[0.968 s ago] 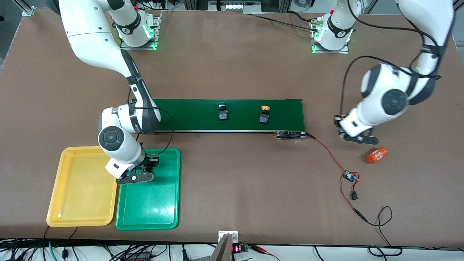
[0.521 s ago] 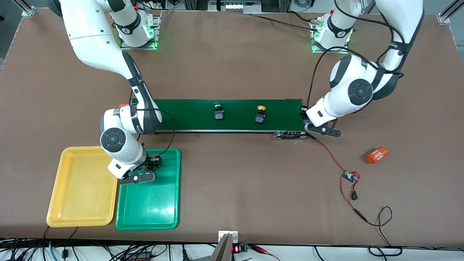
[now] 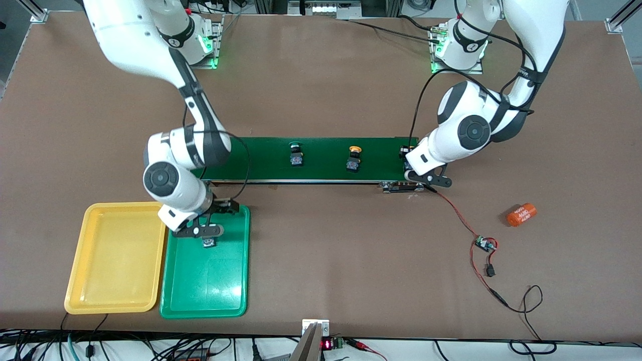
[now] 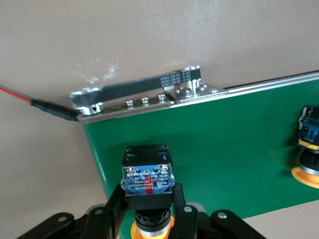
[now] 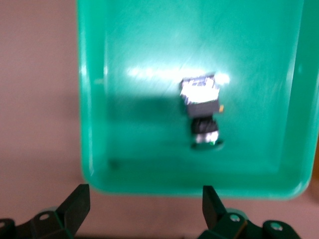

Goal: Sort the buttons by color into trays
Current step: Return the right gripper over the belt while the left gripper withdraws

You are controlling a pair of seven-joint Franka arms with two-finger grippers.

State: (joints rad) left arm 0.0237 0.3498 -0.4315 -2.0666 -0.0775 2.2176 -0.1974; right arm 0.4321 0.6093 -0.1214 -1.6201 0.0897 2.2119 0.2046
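1. Four buttons, black bodies with round caps. A green button [image 5: 202, 114] lies on its side in the green tray [image 3: 220, 296], near the tray's edge toward the belt [image 3: 321, 173].
2. Another green button [image 3: 296, 154] and a yellow button [image 3: 354, 158] lie on the belt, well apart, both midway along it.
3. The left pincer [image 4: 149, 211] is clenched on a second yellow button [image 4: 148, 180], cap toward the pincer, over the belt's corner at the left arm's end.
4. The right pincer [image 5: 144, 206] is released, fingers spread wide, over the green tray's edge nearest the belt.
5. The yellow tray [image 3: 80, 281] lies flush beside the green one, toward the right arm's end of the table [image 3: 321, 85].
6. An orange cylinder [image 3: 520, 214] lies on the table toward the left arm's end, nearer the front camera than the belt. A red wire [image 3: 454, 210] runs from the belt's corner to a small board [image 3: 484, 243].
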